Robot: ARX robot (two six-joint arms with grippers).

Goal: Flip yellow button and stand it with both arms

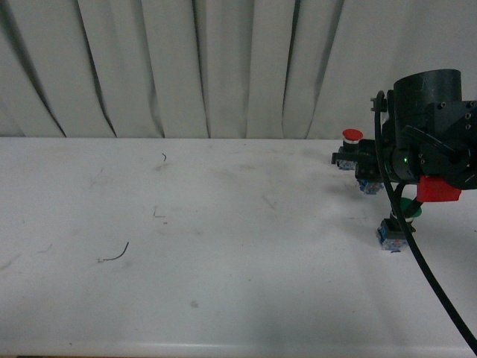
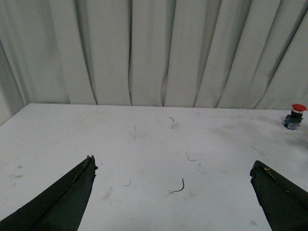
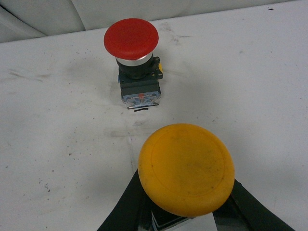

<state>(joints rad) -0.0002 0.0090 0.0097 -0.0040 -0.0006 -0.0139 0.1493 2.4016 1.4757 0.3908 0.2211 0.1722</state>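
Your left hand (image 2: 173,163) hangs over the bare left part of the white surface (image 1: 223,298), its dark fingers (image 2: 62,202) spread wide with nothing between them. A thin curl of wire (image 1: 115,256) lies on the surface ahead of it. Far to the right, the red button (image 1: 352,136) stands upright near the back edge. Just in front of it, the yellow button (image 3: 186,168) stands cap up, and your right hand (image 3: 183,219) is closed on it below the cap, a finger (image 3: 126,207) on each side. The right arm (image 1: 432,134) hides its cap from the front view. A green-capped button (image 1: 408,209) sits beside that arm.
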